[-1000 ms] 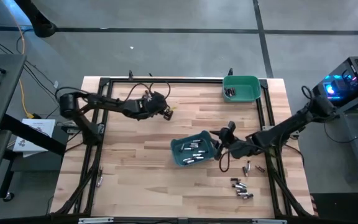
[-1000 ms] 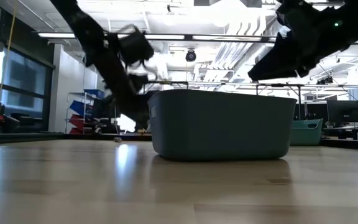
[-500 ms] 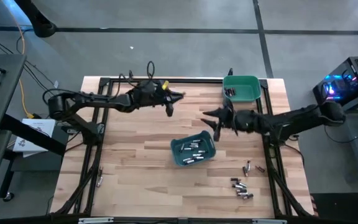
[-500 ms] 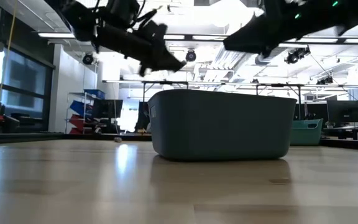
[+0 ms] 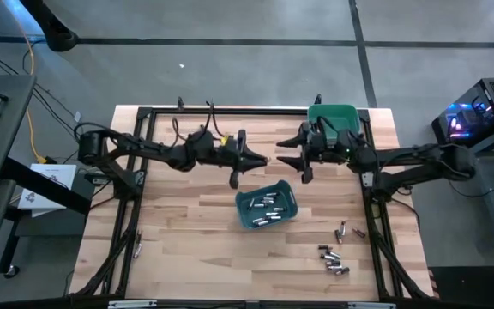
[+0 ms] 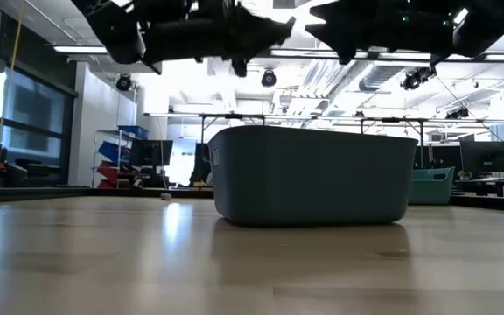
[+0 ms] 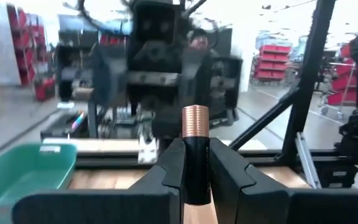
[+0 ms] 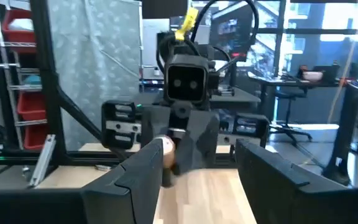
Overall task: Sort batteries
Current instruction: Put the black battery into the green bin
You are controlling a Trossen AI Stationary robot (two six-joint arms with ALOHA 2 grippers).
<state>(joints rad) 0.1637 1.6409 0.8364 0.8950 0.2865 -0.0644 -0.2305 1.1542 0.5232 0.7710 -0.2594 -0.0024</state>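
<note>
Both grippers now face each other in the upper middle of the high view, above the table. One second ago the right gripper (image 5: 292, 155) was low, beside the centre bin (image 5: 267, 206), and the left gripper (image 5: 260, 159) was further to the upper left; since then both have risen and come close, tip to tip. This looks like a hand-over of one cell between the arms (my judgement only).

Left fingers (image 7: 171, 168) are clamped on a black battery with a copper end (image 7: 196, 155), which stands out between them. Right fingers (image 8: 138, 165) are wide apart and hold nothing.

Other batteries lie in the centre bin, some in the green bin (image 5: 333, 122) at upper right, and loose cells (image 5: 334, 258) rest on the wood at lower right.
</note>
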